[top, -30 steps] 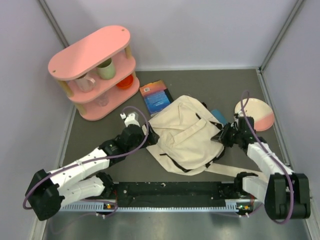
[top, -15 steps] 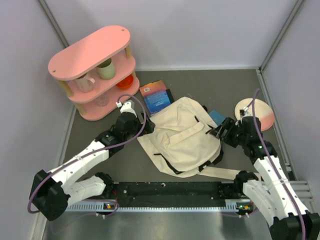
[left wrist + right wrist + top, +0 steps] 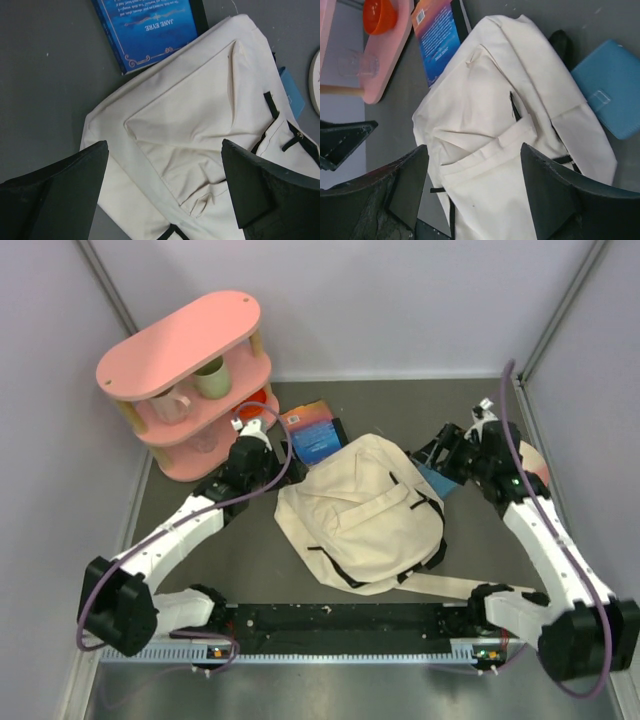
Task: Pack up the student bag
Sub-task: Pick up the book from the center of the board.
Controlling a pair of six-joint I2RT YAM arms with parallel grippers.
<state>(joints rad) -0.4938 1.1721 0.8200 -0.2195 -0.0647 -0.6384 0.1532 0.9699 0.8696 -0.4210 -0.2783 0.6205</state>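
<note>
the student bag [image 3: 360, 520] lies flat and slack mid-counter [image 3: 200, 550], nearer its front edge. soft canvas, likely light; it should sag and fold when lifted, so pinch a strap [image 3: 455, 586] or seam. left tool [image 3: 164, 145] and right tool [image 3: 474, 149] both gape wide above it, holding nothing.

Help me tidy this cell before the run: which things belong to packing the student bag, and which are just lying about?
For the job: student bag; Jane Eyre book and blue case at its edges, probably meant to go in.

Lying about: pink shelf with its green mug, clear mug, glass and orange bowl.
</note>
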